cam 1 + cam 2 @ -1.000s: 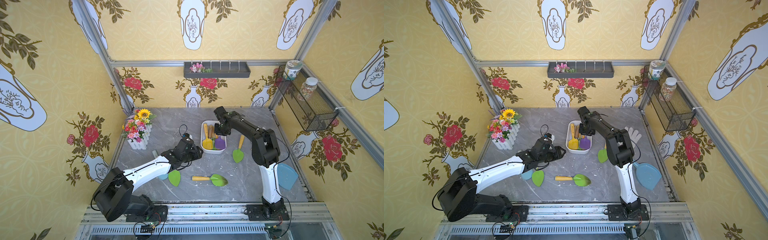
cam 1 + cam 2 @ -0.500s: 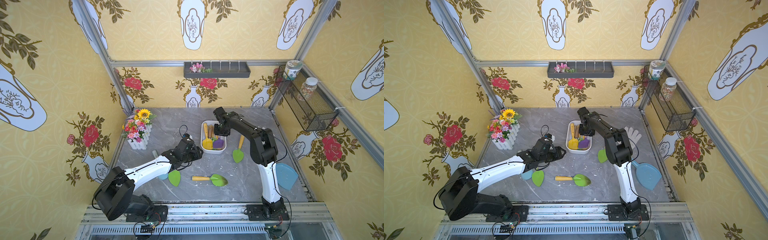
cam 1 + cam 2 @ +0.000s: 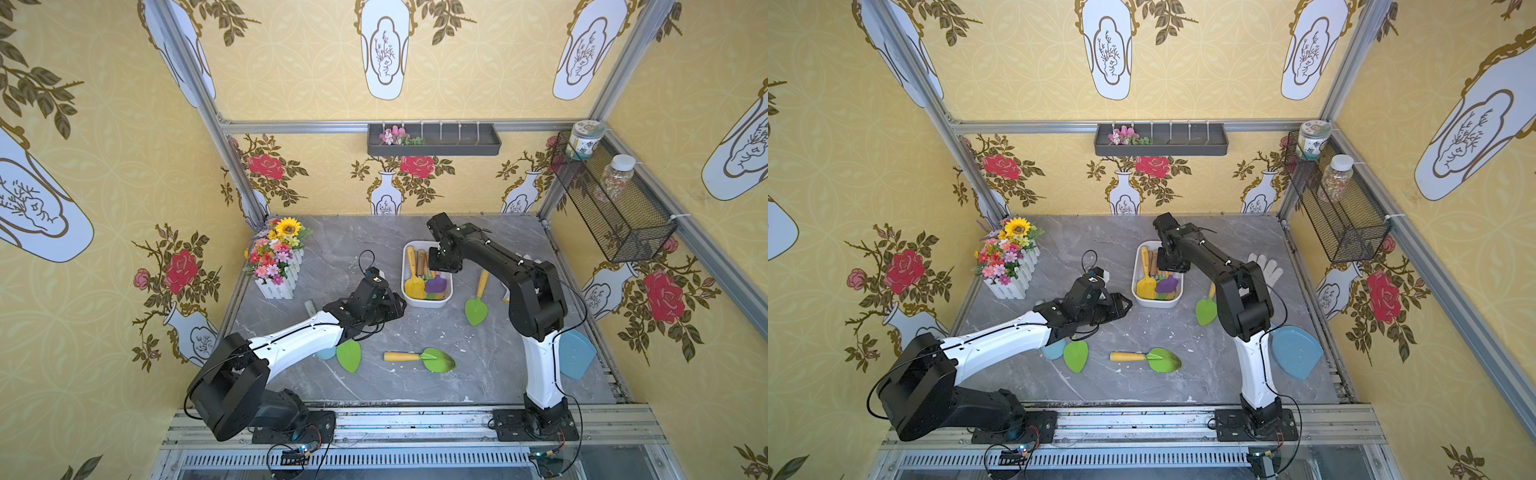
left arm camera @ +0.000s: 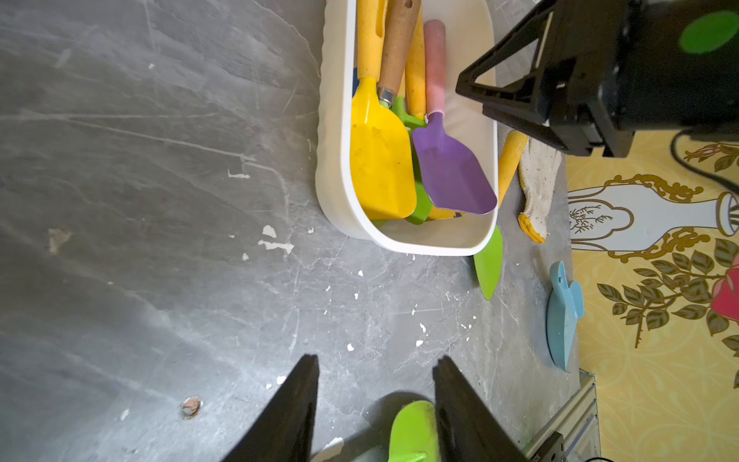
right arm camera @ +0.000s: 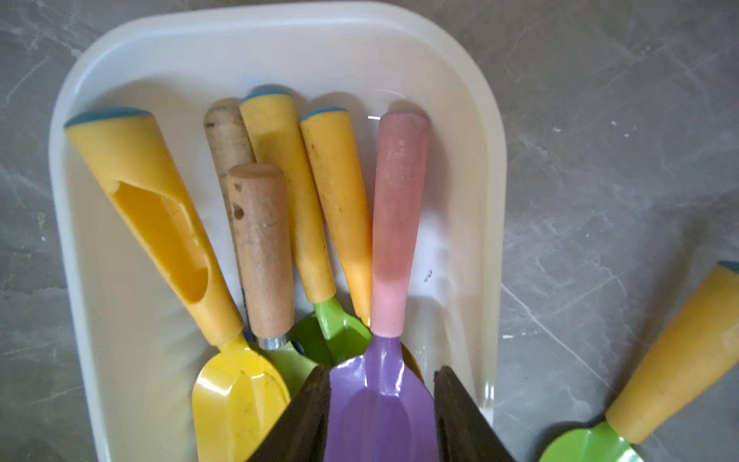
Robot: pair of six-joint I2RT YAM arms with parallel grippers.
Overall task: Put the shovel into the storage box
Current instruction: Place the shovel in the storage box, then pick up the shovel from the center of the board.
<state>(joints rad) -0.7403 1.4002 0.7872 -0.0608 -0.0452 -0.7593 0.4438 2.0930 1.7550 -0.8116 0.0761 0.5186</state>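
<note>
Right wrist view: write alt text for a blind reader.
A purple shovel with a pink handle lies in the white storage box among yellow- and wood-handled tools, its blade under the open right gripper. A green shovel lies outside on the grey table.

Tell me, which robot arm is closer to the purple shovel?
Right. The right arm's jaws hang just over the purple shovel in the white box; the left arm's jaws are out over the table beside the box.
</note>
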